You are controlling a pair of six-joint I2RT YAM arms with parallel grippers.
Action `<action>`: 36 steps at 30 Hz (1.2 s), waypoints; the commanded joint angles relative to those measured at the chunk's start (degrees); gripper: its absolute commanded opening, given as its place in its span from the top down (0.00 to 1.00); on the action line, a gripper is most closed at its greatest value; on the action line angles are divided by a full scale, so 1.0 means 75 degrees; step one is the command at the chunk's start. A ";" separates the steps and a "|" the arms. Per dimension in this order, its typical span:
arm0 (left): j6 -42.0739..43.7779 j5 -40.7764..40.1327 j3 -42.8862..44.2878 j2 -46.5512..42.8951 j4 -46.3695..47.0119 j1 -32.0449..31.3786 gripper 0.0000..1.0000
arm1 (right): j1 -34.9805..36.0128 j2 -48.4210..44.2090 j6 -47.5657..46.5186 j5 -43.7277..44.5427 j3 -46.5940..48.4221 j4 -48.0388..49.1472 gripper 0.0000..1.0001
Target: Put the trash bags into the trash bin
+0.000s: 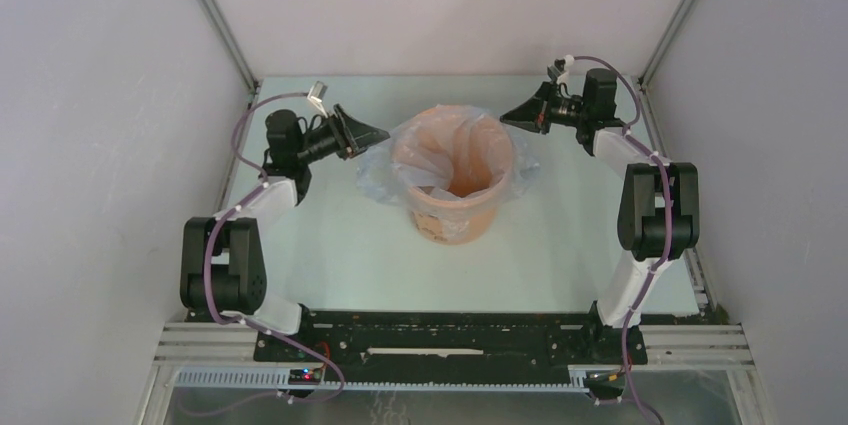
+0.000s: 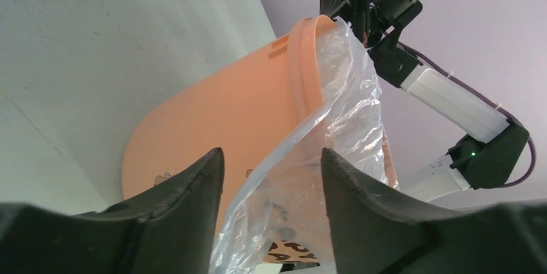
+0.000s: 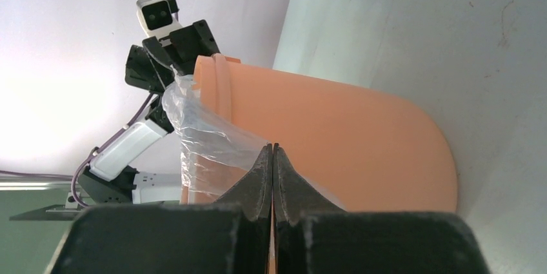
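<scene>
The orange trash bin (image 1: 455, 217) stands upright mid-table. The pale translucent trash bag (image 1: 385, 173) lines its inside and spills over the rim on the left and right. My left gripper (image 1: 378, 135) is open at the bin's left rim. In the left wrist view the bag film (image 2: 348, 113) hangs between the spread fingers (image 2: 193, 190), beside the bin wall (image 2: 219, 113). My right gripper (image 1: 508, 117) is at the right rim. In the right wrist view it (image 3: 272, 148) is shut, with a taut corner of the bag (image 3: 206, 138) pinched at its tips in front of the bin (image 3: 348, 132).
Grey enclosure walls stand close on the left, right and back of the pale table (image 1: 330, 255). The right arm (image 2: 445, 93) shows beyond the bin in the left wrist view. The left arm (image 3: 129, 145) shows in the right wrist view.
</scene>
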 commanded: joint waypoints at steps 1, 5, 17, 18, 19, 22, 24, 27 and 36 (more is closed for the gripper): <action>-0.0127 0.0011 -0.0132 -0.0041 0.0509 -0.0056 0.43 | -0.0039 -0.0172 0.0177 0.0075 0.0048 0.0436 1.00; -0.0095 0.0154 0.0135 0.0182 0.0494 -0.0179 0.51 | -0.0039 -0.0163 0.0215 0.0111 0.0047 0.0480 1.00; 0.1054 -0.0605 0.0789 0.0425 -0.1615 -0.0240 0.99 | -0.0039 -0.0186 0.0159 0.0546 0.0042 0.0289 1.00; 0.0977 -0.0845 0.0937 0.0469 -0.1815 -0.0242 1.00 | -0.0039 -0.0209 0.0148 0.0698 0.0040 0.0162 1.00; 0.0841 -0.1013 0.1040 0.0524 -0.1885 -0.0248 1.00 | -0.0039 -0.0231 0.0135 0.0889 0.0044 -0.0009 1.00; 0.0577 -0.1384 0.1237 0.0528 -0.2192 -0.0292 1.00 | -0.0039 -0.0263 0.0103 0.1272 0.0048 -0.0474 1.00; 0.0912 -0.1742 0.1371 0.0500 -0.2911 -0.0338 1.00 | -0.0039 -0.0279 -0.0024 0.1410 0.0047 -0.0875 1.00; 0.1390 -0.2089 0.1330 0.0604 -0.3879 -0.0360 1.00 | -0.0039 -0.0353 -0.0532 0.1713 0.0048 -0.1731 1.00; 0.1519 -0.2119 0.1448 0.0987 -0.4700 -0.0595 1.00 | -0.0039 -0.0328 -0.1011 0.1849 0.0048 -0.2595 1.00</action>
